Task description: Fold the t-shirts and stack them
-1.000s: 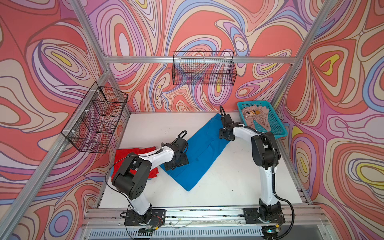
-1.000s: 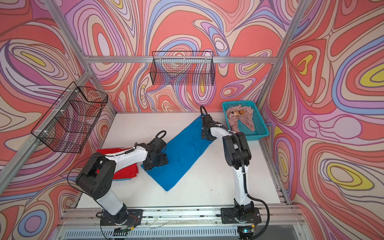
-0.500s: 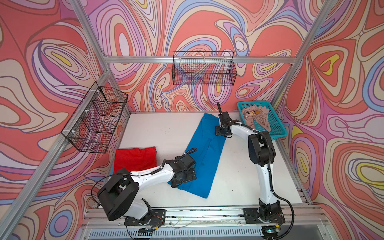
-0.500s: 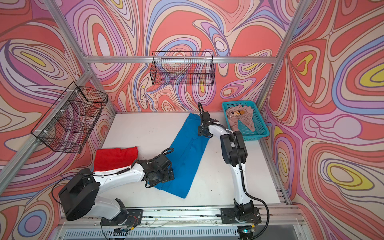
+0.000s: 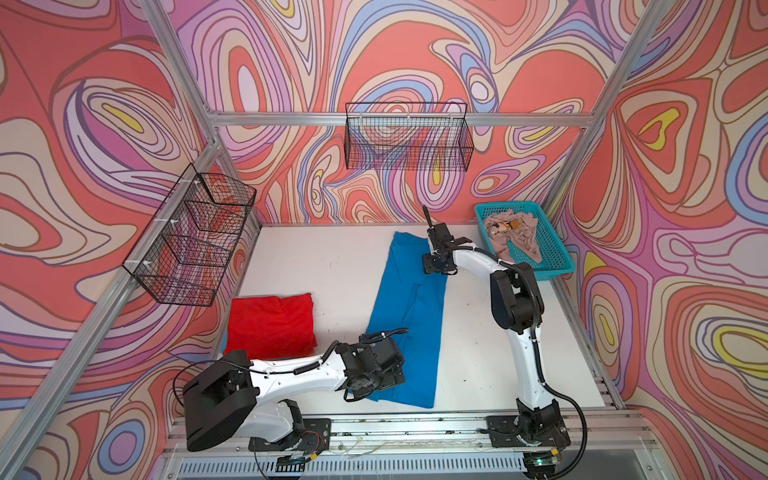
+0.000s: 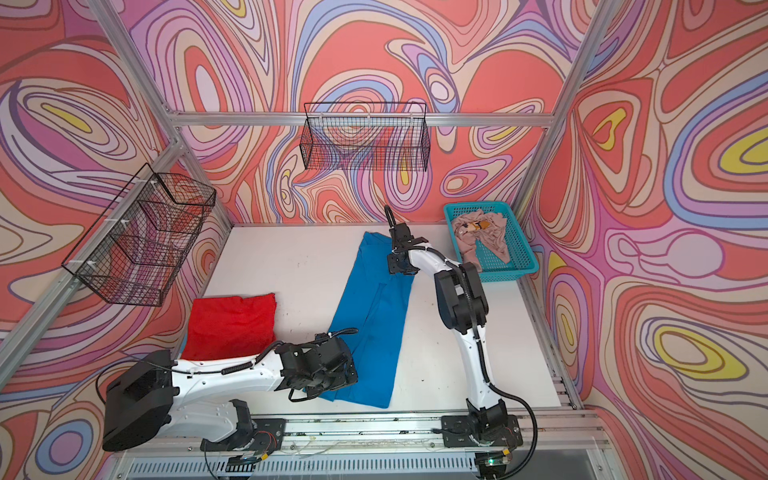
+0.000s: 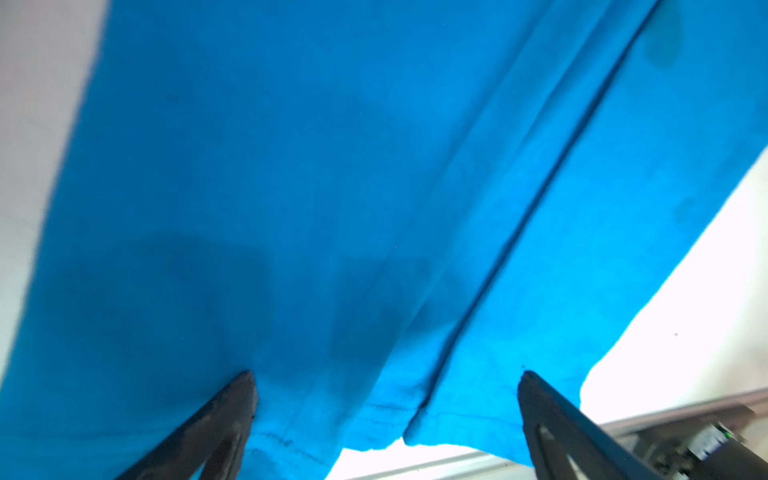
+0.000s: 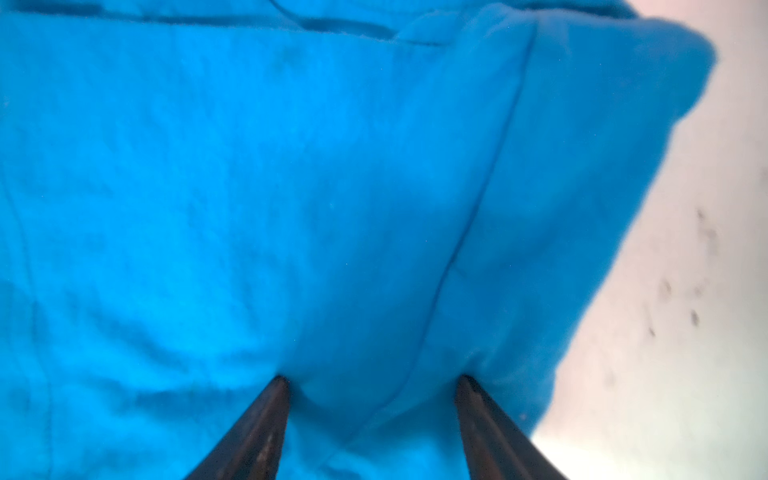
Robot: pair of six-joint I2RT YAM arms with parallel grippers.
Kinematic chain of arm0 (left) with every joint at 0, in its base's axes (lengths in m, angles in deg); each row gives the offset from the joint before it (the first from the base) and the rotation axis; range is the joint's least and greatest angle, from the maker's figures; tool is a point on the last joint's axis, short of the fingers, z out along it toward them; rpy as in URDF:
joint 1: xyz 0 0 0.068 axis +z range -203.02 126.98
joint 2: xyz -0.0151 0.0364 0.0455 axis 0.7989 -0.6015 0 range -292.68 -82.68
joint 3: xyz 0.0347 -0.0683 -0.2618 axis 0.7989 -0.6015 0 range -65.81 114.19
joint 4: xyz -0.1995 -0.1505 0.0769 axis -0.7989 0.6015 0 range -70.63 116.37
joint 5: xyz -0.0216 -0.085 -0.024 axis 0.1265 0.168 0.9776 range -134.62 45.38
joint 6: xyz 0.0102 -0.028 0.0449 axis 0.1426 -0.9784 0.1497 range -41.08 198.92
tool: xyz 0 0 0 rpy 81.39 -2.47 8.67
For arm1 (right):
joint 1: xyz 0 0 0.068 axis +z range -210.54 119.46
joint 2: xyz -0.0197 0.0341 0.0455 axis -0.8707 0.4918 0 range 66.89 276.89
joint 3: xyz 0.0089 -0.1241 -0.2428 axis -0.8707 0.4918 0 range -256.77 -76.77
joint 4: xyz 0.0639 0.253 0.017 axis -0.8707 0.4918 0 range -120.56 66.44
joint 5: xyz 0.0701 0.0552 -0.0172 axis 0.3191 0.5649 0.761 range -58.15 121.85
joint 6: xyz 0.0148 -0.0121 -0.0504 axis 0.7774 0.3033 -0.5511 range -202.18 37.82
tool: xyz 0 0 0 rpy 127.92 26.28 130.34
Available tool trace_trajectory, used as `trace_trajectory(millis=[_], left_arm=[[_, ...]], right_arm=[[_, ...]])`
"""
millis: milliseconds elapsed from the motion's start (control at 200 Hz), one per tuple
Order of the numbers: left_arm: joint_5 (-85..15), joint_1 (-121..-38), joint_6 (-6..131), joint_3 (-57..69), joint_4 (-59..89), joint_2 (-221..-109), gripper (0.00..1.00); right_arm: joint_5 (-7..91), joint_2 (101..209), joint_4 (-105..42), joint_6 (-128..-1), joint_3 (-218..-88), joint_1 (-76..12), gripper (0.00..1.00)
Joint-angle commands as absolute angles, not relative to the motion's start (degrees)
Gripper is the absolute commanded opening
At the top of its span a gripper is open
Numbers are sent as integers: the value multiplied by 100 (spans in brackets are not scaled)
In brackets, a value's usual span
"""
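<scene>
In both top views the blue tee [image 5: 411, 316] [image 6: 374, 316] lies in a long, narrow strip on the white table [image 5: 324, 266], running from the near edge to the far side, with a lengthwise crease down its middle. The left pincer [image 5: 392, 380] sits low over the near end of the strip, and the right pincer [image 5: 436, 266] sits low over its far end. The red tee [image 5: 270, 328] lies folded into a rough square at the left of the table, well apart from the blue one. The beige tee [image 5: 515, 232] is crumpled in the basket [image 5: 552, 266] at the far right corner.

In the left wrist view the left pincer [image 7: 386, 374] stands wide, its fingers [image 7: 232, 411] spread over the hem of the blue tee [image 7: 332, 187]. The cloth lies flat below them and nothing is gripped. The crease runs away from the hem, and bare table [image 7: 685, 311] shows beside the cloth.

In the right wrist view the right pincer [image 8: 372, 378] is partly spread. Its fingers [image 8: 266, 415] dent the blue tee [image 8: 291, 187], and a soft bulge of cloth sits loose between them, not pinched. A seam runs up from that bulge.
</scene>
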State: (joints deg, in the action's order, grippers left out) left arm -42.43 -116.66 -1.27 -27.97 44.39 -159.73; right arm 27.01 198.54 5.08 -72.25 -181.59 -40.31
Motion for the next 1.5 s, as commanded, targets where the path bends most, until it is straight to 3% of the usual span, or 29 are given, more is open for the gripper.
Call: trace_trajectory(millis=[0,180,320,461,541,711,851,1022,1172,1492], left_arm=[[-3967,-11877,-593,-2739,4212,-16019,100],[-4036,-12155,-678,-2538,4136,-15775,100],[-4157,-12315,-525,-2386,4194,-15521,100],[-4901,-12268,-29,-2127,5402,-14794,100],[-5315,-11992,283,-2108,6079,-14175,100],[-5238,-10823,1058,-2248,6890,-13133,100],[-5019,-9935,1552,-2355,7218,-12737,100],[-4643,-9429,1888,-2605,7046,-12836,100],[-4360,-9211,2090,-2686,6920,-13149,100],[-3859,-9159,2168,-2849,6447,-13647,100]], right_arm=[[2583,18859,631,-7006,-17840,-3924,70],[2659,17674,752,-6601,-16964,-3546,72],[2615,16598,592,-6001,-15534,-3173,73],[2853,15422,122,-5149,-13861,-2534,71],[2992,14838,-92,-4596,-13082,-2080,69],[2985,13843,-569,-3288,-11834,-970,63],[2786,13726,-932,-2302,-11271,14,59],[2694,14139,-1368,-1714,-11043,711,55],[2658,14502,-1113,-1603,-11044,798,53],[2539,13931,-303,-1475,-10390,626,53]])
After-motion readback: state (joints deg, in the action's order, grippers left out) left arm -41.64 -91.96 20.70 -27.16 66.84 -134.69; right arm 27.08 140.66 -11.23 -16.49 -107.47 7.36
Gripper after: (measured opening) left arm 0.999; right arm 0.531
